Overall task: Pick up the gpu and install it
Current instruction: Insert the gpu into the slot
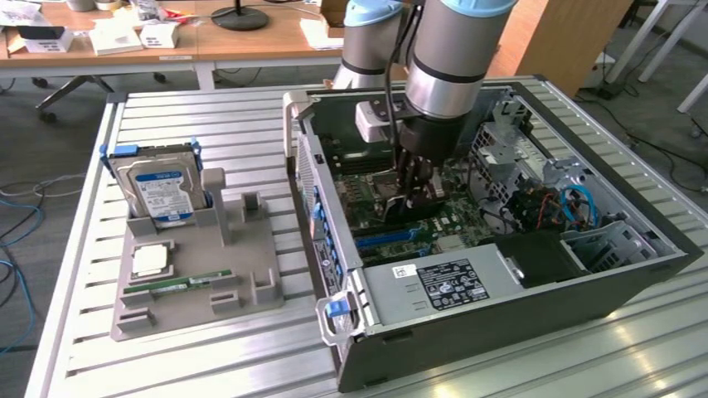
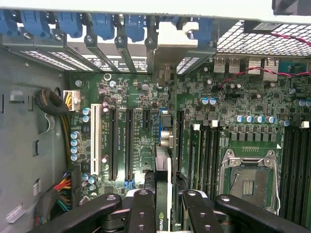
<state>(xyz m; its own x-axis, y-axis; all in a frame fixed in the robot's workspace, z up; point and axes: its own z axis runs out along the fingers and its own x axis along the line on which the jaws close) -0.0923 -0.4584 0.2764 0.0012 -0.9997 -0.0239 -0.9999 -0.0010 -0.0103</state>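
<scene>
GPU clamped edge-on in narrow pincer, low over motherboard inside case, at 12 o'clock from power supply (exterior view). Judgement: keep card upright, align its edge with the long slot, press evenly.

A ribbed silver aluminium-profile table is stretching across the foreground, and light is glinting off its slats at the exterior view's lower right. Behind the table a light-brown wooden desk with a white frame is standing, carrying small white boxes and a round black stand base. Grey carpet floor is showing beside the table on the exterior view's left, where pale blue cables are lying. Thin black cables are trailing over the floor past the table's opposite side. A brown wooden panel is rising behind the table's far corner on the exterior view's right.
</scene>
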